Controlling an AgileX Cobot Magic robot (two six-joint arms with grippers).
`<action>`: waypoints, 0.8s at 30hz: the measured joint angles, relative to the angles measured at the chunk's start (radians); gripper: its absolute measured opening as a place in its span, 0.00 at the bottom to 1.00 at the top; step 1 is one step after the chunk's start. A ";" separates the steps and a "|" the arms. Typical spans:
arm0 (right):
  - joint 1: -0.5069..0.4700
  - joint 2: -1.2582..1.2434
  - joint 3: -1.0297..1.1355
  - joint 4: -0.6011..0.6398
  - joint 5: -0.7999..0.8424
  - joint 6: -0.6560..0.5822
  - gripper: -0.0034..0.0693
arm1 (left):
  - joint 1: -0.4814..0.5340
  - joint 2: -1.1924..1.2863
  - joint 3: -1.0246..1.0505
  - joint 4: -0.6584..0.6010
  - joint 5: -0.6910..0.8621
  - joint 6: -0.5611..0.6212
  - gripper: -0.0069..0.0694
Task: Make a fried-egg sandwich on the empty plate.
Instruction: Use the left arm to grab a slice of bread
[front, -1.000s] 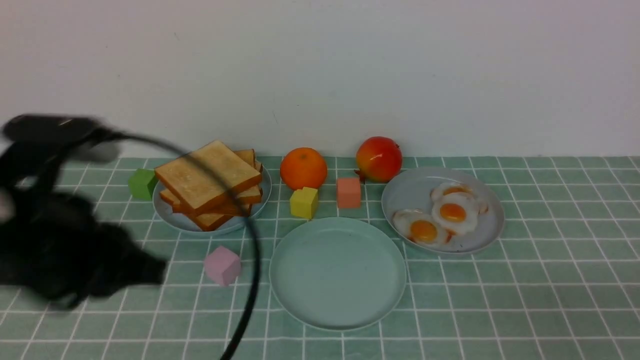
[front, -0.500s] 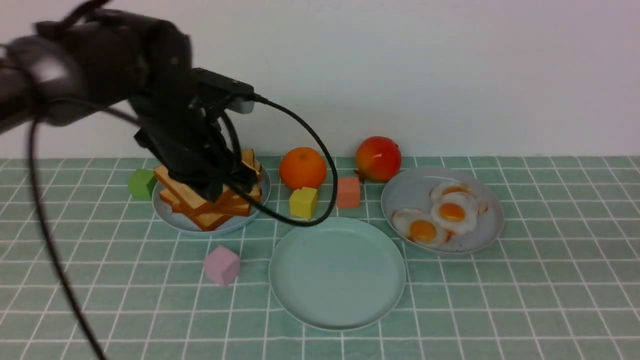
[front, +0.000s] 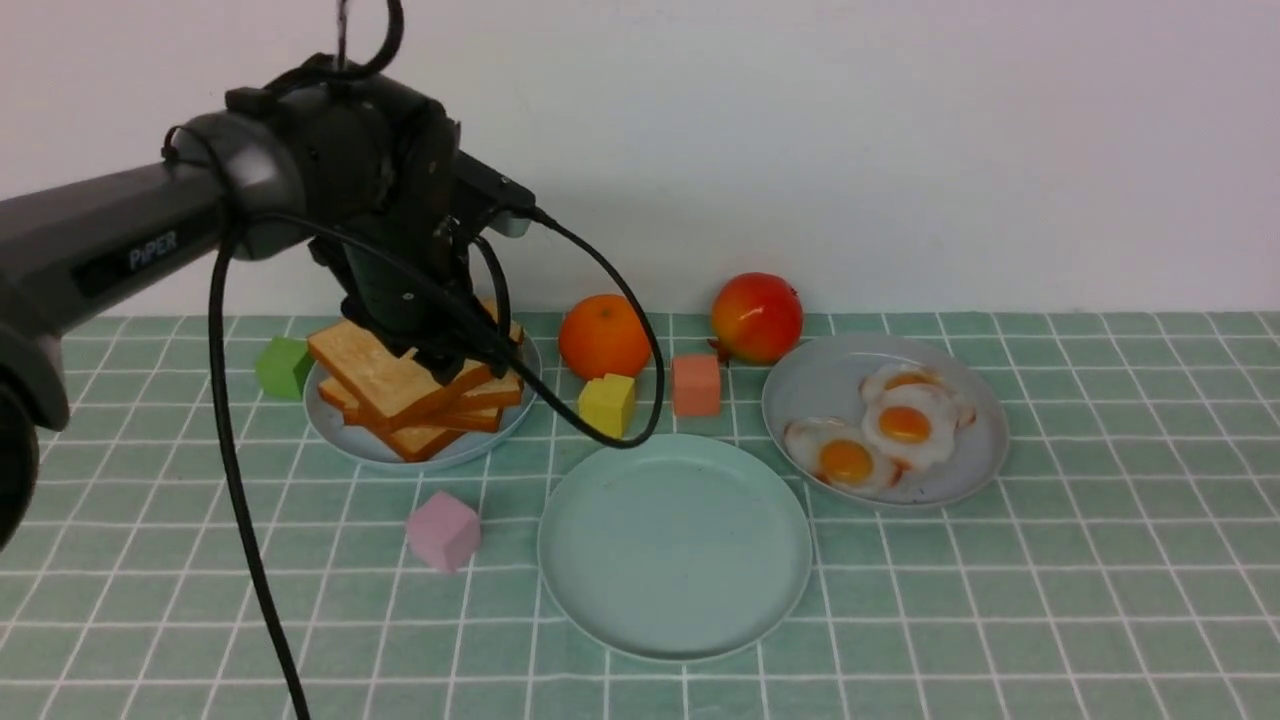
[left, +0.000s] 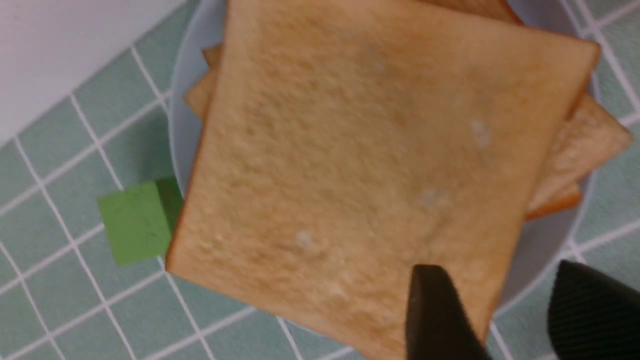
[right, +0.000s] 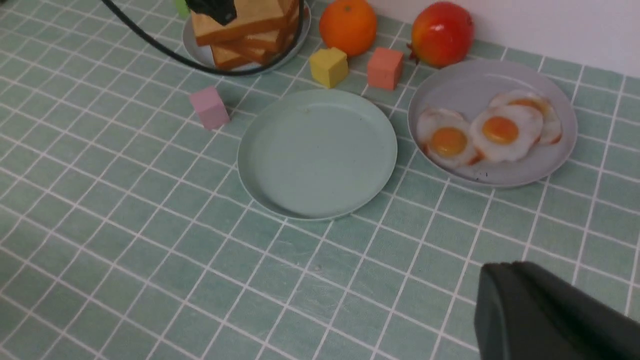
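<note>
Top toast slice (front: 370, 368): probably light, stiff and rough; you should pinch its overhanging edge.
Left fingers (left: 435, 320): wide, straddling that edge, holding nothing.
Right fingers (right: 540, 310): closed, empty.
Empty plate (front: 675, 545): bare, mid-tabletop (front: 1100, 600), beside the fried eggs (front: 905, 425).

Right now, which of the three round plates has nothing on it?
The mint-green round plate in the middle. One pale grey-blue plate holds stacked toast slices; the other grey-blue plate holds fried eggs.

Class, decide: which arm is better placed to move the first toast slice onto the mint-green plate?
Left. The left gripper, open, hangs right over the top toast slice; the right gripper, shut, sits far off over the tablecloth.
</note>
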 joint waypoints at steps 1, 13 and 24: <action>0.000 0.000 0.000 0.000 -0.001 0.000 0.05 | 0.000 0.013 -0.001 0.003 -0.002 0.000 0.62; 0.000 0.000 0.000 0.050 -0.001 0.000 0.06 | -0.003 0.076 -0.002 0.053 -0.003 0.003 0.66; 0.000 0.000 0.000 0.074 0.000 0.000 0.07 | -0.004 0.080 -0.008 0.077 0.001 0.006 0.19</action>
